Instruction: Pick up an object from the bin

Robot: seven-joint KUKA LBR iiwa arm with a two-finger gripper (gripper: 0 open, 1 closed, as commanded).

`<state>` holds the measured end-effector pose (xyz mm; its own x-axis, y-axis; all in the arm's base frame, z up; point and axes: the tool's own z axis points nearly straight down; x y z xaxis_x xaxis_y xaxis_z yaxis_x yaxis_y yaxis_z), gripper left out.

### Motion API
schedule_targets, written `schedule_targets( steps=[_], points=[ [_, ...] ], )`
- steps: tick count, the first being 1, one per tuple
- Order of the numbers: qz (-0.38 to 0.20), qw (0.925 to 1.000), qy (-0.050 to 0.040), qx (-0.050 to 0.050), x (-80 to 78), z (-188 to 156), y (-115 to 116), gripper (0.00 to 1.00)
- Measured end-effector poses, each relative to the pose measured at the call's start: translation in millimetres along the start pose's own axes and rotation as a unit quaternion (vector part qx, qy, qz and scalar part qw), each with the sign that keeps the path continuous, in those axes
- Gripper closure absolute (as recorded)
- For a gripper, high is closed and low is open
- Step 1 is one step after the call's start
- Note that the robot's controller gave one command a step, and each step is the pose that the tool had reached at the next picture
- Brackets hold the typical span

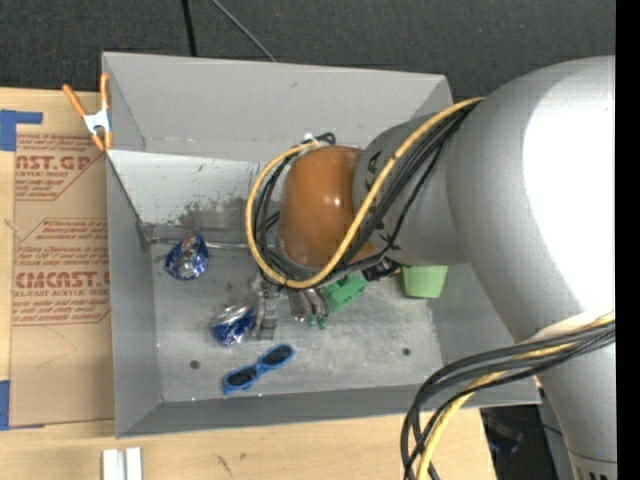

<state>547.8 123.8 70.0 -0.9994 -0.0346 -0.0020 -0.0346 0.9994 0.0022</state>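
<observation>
Gripper (288,313) sits low on the bin (300,98) floor, jaws apparently spread with nothing between them. A crumpled blue-silver wrapper (232,325) lies just picture-left of the jaws, a green block (346,291) just right, and blue sunglasses (258,368) near below. Nothing grasped yet; closing and lifting remain.

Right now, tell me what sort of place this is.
Probably a robotics lab's bin-picking test station: a grey metal bin holds a few odd small things, such as blue toy sunglasses and a green block, and a large cabled robot arm reaches into it.
</observation>
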Motion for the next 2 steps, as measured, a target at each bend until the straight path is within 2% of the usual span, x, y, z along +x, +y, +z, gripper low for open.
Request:
schedule_targets(
  steps=[1, 2],
  points=[
    [0.081, 0.9967, 0.0015, 0.001, 18.7, -12, 4, 1.0],
    [0.071, 0.9974, -0.0043, -0.001, -25.4, -163, 51, 1.0]
  ],
)
